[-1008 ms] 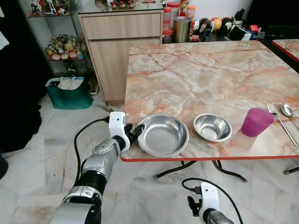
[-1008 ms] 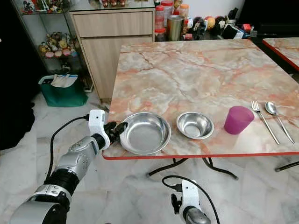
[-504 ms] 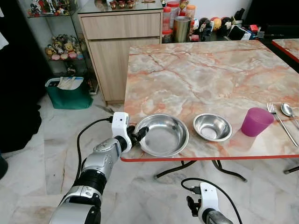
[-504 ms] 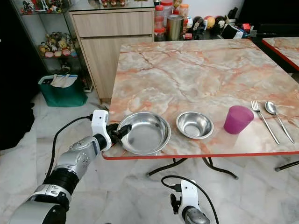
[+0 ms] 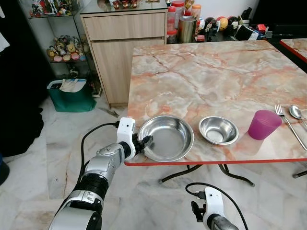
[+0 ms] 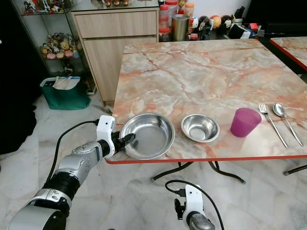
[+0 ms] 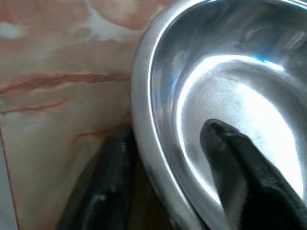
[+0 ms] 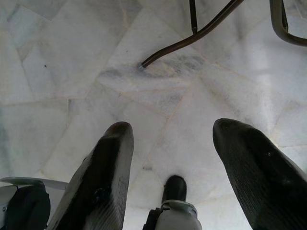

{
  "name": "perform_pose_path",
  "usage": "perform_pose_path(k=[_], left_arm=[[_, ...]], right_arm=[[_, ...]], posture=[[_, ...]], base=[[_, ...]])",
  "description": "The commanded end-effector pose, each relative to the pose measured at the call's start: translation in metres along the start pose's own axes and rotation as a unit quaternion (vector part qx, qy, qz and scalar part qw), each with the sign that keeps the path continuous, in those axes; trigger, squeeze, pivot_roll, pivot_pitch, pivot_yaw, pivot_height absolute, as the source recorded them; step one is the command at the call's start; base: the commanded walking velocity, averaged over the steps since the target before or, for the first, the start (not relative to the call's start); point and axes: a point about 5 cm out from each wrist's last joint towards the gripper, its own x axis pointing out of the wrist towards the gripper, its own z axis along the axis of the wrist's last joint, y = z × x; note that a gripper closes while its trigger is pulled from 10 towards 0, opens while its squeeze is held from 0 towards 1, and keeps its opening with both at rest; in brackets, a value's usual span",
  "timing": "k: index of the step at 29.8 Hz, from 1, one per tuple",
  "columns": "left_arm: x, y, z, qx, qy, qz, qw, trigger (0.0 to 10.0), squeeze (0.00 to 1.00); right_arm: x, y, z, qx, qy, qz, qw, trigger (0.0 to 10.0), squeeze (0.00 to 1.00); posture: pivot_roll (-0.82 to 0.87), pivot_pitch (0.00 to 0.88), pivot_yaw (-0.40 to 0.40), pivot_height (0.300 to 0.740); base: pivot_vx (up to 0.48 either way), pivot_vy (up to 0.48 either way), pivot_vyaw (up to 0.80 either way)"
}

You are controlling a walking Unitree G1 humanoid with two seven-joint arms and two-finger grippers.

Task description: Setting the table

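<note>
Large steel bowl at the near left corner of the marble desk, rim reaching the red front edge. Straddled at its left rim by the open left tool: one black finger inside the basin, the other outside against the wall, over the marble. Just right of it, apart, a small bowl, upright. Further right along the front edge, a purple cup, upright, then a fork and a spoon lying side by side near the right edge. Beyond the far end of the desk, a steel canister, red-lidded jars and assorted small clutter. Beyond the far left corner, a wooden cabinet; beside that, a glass shelf with figurines and a green bin on the marble floor. Right tool hanging low below the desk's front edge, black fingers spread wide over the floor, gripping nothing, with dark metal desk legs ahead of it.
</note>
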Motion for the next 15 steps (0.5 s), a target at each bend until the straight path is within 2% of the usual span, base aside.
perform_pose_path(k=[1,15], left_arm=[[-0.0009,0.0012,0.0029,0.008,0.004,-0.001,1.0,0.0,0.0],[-0.0036,0.0056,0.0063,-0.002,-0.009,0.01,1.0,0.0,0.0]], right_arm=[[0.001,0.0017,0.0032,0.0,-0.003,0.001,1.0,10.0,0.0],[0.0007,0.0007,0.0023,0.003,-0.002,-0.001,1.0,10.0,0.0]], posture=[[0.08,0.013,0.031,0.715],[0.09,0.028,0.029,0.715]], base=[[0.0,0.0,0.0],[0.0,0.0,0.0]])
